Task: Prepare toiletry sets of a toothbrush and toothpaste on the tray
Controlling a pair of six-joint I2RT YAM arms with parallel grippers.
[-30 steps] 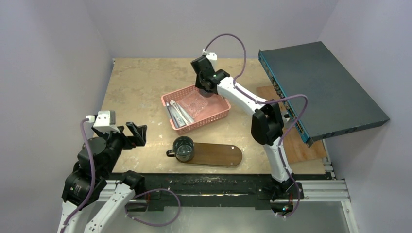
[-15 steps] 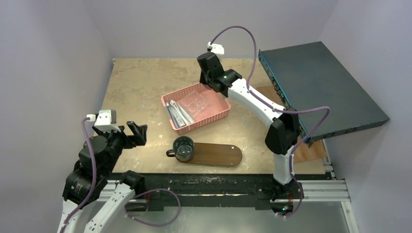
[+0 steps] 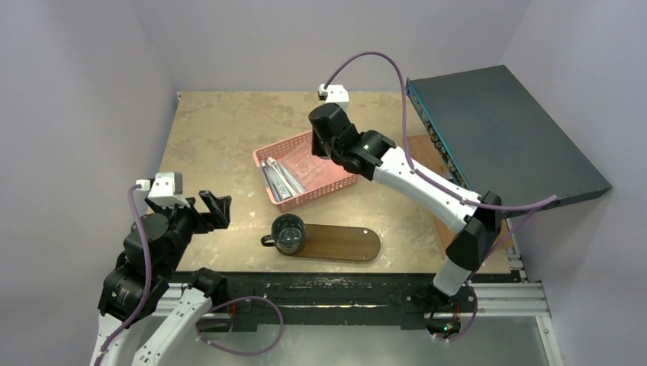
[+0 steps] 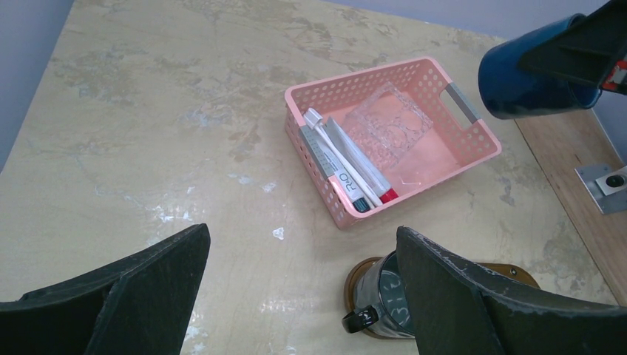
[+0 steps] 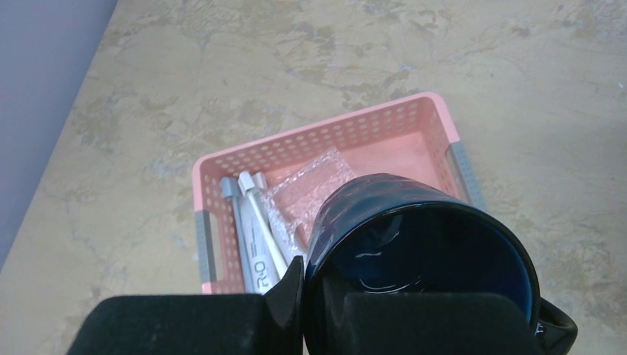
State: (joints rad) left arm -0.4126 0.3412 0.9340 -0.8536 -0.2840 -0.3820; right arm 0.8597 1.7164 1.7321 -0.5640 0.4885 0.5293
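Two arms, two different jobs here. On the left, our left gripper (image 4: pixel 302 235) hangs high near the table's near edge with its fingers spread wide and nothing between them. We reckon it's parked facing the pink mesh basket (image 4: pixel 370 74) so it can reach in. The toothbrush (image 4: pixel 344 157) and toothpaste tube (image 4: pixel 319 154) lie side by side along the basket's left wall, next to a bubble-wrap packet (image 4: pixel 388 122), so no set is on the tray yet. The dark oval tray (image 3: pixel 343 244) sits just in front of the basket, with a dark mug (image 3: pixel 288 232) standing on its left end. Further right, our right gripper (image 5: pixel 307 310) is clamped on the rim of a blue mug (image 5: pixel 421 244), one finger inside and one outside, carrying it tilted above the basket. We guess it's headed for the tray. At far right, a dark flat box (image 3: pixel 503 137) leans out of the way.
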